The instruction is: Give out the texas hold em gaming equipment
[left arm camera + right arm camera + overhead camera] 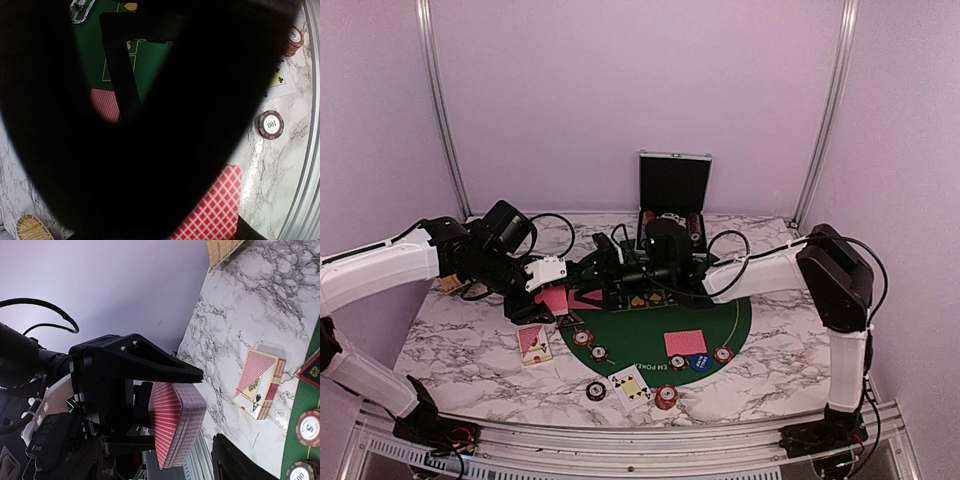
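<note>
My left gripper is shut on a deck of red-backed cards, held above the marble beside the mat; the deck also shows in the right wrist view and the left wrist view. My right gripper is open, its fingers standing apart either side of the deck's end. A card box lies left of the mat, a face-down card on it, a face-up card in front. Poker chips, a blue disc and a dark triangular token lie around.
A round green felt mat covers the table's middle. An open black case stands behind it. A straw basket sits at the far left. A metal rail runs along the front edge. A dark shape blocks most of the left wrist view.
</note>
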{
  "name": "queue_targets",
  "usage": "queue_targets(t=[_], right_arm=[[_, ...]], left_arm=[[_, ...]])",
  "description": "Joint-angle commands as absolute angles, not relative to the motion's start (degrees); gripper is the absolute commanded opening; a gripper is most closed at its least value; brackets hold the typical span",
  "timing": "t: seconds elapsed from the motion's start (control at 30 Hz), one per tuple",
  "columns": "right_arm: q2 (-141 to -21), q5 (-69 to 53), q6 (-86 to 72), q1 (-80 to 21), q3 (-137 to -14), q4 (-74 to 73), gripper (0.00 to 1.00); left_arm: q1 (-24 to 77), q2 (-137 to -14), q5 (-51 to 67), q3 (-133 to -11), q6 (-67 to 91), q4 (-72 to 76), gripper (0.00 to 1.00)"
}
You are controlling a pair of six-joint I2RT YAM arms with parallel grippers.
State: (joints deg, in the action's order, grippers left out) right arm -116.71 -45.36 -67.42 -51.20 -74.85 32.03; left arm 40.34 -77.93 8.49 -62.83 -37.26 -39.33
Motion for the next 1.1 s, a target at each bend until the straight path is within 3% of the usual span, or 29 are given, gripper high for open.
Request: queue_targets(t=[0.0, 1.07], right_arm=[[-119.97, -45.59, -67.07, -52.81, -78.67, 31.09, 0.73], [-131.27, -45.97, -71.96, -54.8, -88.76, 30.95, 0.77]], left_arm=[[40.08, -77.03, 9.13, -63.25, -37.0, -39.78, 0.0], [40.01, -77.41, 9.54, -63.11, -37.35, -39.77, 0.0]])
